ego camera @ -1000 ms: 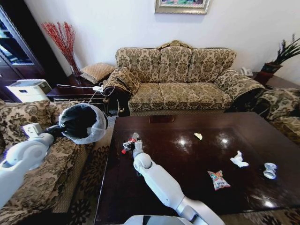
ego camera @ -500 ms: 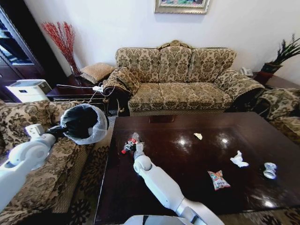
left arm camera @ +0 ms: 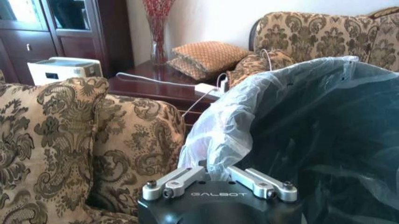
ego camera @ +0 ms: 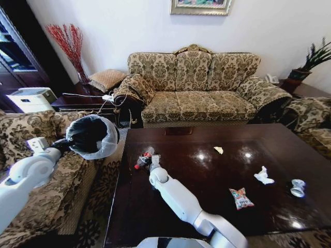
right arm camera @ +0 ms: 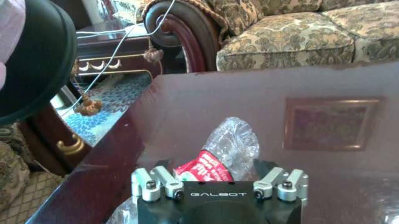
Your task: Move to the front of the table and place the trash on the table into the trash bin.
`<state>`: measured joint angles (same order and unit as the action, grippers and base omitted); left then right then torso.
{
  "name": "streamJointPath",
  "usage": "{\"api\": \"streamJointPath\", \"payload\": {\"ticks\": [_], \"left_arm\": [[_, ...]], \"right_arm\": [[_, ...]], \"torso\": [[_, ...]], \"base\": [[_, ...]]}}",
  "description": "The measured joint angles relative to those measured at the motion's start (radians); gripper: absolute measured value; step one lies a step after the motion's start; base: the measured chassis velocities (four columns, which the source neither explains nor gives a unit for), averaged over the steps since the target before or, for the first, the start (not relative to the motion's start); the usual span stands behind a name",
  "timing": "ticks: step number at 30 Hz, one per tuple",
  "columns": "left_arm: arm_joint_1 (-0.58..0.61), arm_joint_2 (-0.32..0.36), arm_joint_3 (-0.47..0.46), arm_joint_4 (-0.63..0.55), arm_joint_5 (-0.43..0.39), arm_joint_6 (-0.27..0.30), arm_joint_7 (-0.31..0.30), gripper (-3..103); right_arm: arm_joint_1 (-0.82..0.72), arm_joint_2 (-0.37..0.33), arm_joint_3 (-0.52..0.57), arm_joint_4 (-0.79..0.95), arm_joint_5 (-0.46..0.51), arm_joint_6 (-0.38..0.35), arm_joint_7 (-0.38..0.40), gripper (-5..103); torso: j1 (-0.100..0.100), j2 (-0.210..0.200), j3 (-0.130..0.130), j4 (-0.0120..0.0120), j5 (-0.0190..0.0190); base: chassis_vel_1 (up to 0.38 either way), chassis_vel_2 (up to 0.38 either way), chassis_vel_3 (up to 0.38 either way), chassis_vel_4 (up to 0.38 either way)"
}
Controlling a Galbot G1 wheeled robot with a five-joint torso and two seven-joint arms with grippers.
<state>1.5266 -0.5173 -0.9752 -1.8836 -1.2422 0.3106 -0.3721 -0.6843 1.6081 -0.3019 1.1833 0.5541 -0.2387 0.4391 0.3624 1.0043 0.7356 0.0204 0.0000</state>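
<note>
Forward a touch goes the right arm since a second ago, its wrist now a little farther out over the desk, while the bin on the left has barely shifted. Right gripper is down at the clear plastic bottle near the desk's left edge, and the right wrist view tells it plainly: the fingers are spread either side of the bottle, red label between them, not yet pressed in. So this is the grasp step on the first piece of trash, I'd say. Next it calls for closing squarely on that crinkly body without squashing it sideways, then a lift and a swing left.

Waiting there is the trash bin, held up beside the desk's left edge over the armchair, mouth tilted toward the desk. Left gripper is pinching its rim through the white liner.

Right arm stretches long and low from the robot's base diagonally across the dark wood; left arm reaches out to the side, elbow bent.

Elsewhere on the desk: a pale scrap, a crumpled tissue, the snack wrapper and a silvery cup.
</note>
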Motion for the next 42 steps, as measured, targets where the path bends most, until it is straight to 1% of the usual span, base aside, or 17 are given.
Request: {"api": "streamJointPath", "payload": {"ticks": [1, 4, 6, 8, 9, 11, 12, 16, 18, 20, 21, 23, 31, 35, 39, 41, 42], "left_arm": [[0.000, 0.000, 0.000, 0.000, 0.000, 0.000, 0.000, 0], [0.000, 0.000, 0.001, 0.000, 0.000, -0.002, 0.001, 0], [0.000, 0.000, 0.001, 0.000, 0.000, -0.002, 0.001, 0], [0.001, 0.000, 0.001, 0.001, 0.001, -0.003, 0.001, 0], [0.001, 0.000, 0.001, 0.001, 0.001, -0.003, 0.001, 0], [0.002, -0.001, 0.001, 0.001, 0.001, -0.003, 0.001, 0], [0.002, -0.001, 0.001, 0.001, 0.001, -0.003, 0.001, 0], [0.002, 0.001, 0.000, 0.001, 0.001, -0.003, 0.001, 0], [0.002, 0.001, 0.000, 0.001, 0.001, -0.003, 0.001, 0], [0.004, 0.004, 0.000, 0.001, 0.001, -0.003, 0.001, 0], [0.004, 0.004, 0.000, 0.001, 0.001, -0.003, 0.001, 0], [0.005, 0.007, -0.001, 0.001, 0.001, -0.003, 0.002, 0], [0.002, 0.010, 0.007, 0.006, 0.002, -0.003, 0.002, 0], [0.001, 0.012, 0.011, 0.006, 0.004, -0.003, 0.002, 0], [0.009, 0.028, 0.014, 0.001, 0.004, 0.002, 0.001, 0], [0.014, 0.040, 0.021, -0.009, 0.006, 0.007, -0.001, 0], [0.014, 0.040, 0.021, -0.009, 0.006, 0.007, -0.001, 0]], "right_arm": [[0.000, 0.000, 0.000, 0.000, 0.000, 0.000, 0.000, 82], [0.004, 0.000, -0.001, -0.005, 0.011, -0.004, -0.011, 65], [0.005, 0.000, -0.001, -0.006, 0.017, -0.006, -0.013, 65], [0.006, 0.000, -0.002, -0.010, 0.024, -0.009, -0.018, 54], [0.006, 0.000, -0.002, -0.010, 0.024, -0.009, -0.018, 54], [0.006, 0.000, -0.001, -0.011, 0.024, -0.008, -0.023, 44], [0.006, 0.000, -0.001, -0.011, 0.024, -0.008, -0.023, 44], [0.006, 0.000, 0.003, -0.008, 0.028, -0.011, -0.025, 24], [0.005, 0.000, 0.005, -0.006, 0.029, -0.011, -0.025, 24], [0.000, 0.000, 0.009, -0.001, 0.030, -0.012, -0.027, 17], [0.000, 0.000, 0.009, -0.001, 0.030, -0.012, -0.027, 17], [-0.006, 0.000, 0.012, 0.007, 0.030, -0.014, -0.027, 11], [-0.035, 0.000, 0.029, 0.052, 0.042, -0.032, -0.026, 10], [-0.059, -0.001, 0.040, 0.100, 0.033, -0.045, -0.044, 10], [-0.112, -0.001, 0.064, 0.215, -0.033, -0.038, -0.086, 10], [-0.153, 0.000, 0.096, 0.296, -0.135, 0.033, -0.154, 10], [-0.153, 0.000, 0.096, 0.296, -0.135, 0.033, -0.154, 10]], "torso": [[0.000, 0.000, 0.000, 0.0000, 0.0000], [0.000, 0.000, 0.000, -0.0001, 0.0000], [0.000, 0.000, 0.000, -0.0001, 0.0000], [0.000, 0.000, 0.000, 0.0000, 0.0001], [0.000, 0.000, 0.000, 0.0000, 0.0001], [0.000, 0.000, 0.000, 0.0000, 0.0001], [0.000, 0.000, 0.000, 0.0000, 0.0001], [0.000, 0.000, 0.000, 0.0000, 0.0001], [0.000, 0.000, 0.000, 0.0000, 0.0001], [0.000, 0.000, 0.000, 0.0000, 0.0002], [0.000, 0.000, 0.000, 0.0000, 0.0002], [0.000, 0.000, 0.000, 0.0000, 0.0001], [0.000, 0.000, 0.000, -0.0001, -0.0003], [0.000, 0.000, 0.000, 0.0000, -0.0006], [0.000, 0.000, 0.000, 0.0000, -0.0003], [0.000, 0.000, 0.000, 0.0002, 0.0001], [0.000, 0.000, 0.000, 0.0002, 0.0001]], "base": [[0.000, 0.000, 0.000, 0.000], [0.000, 0.000, 0.000, 0.000], [0.000, 0.000, 0.000, 0.000], [0.000, 0.000, 0.000, 0.000], [0.000, 0.000, 0.000, 0.000], [0.000, 0.000, 0.000, 0.000], [0.000, 0.000, 0.000, 0.000], [0.000, 0.000, 0.000, 0.000], [0.000, 0.000, 0.000, 0.000], [0.000, 0.000, 0.000, 0.000], [0.000, 0.000, 0.000, 0.000], [0.000, 0.000, 0.000, 0.000], [0.000, 0.000, 0.000, 0.000], [0.000, 0.000, 0.000, 0.000], [0.000, 0.000, 0.000, 0.000], [0.000, 0.000, 0.000, 0.000], [0.000, 0.000, 0.000, 0.000]]}}
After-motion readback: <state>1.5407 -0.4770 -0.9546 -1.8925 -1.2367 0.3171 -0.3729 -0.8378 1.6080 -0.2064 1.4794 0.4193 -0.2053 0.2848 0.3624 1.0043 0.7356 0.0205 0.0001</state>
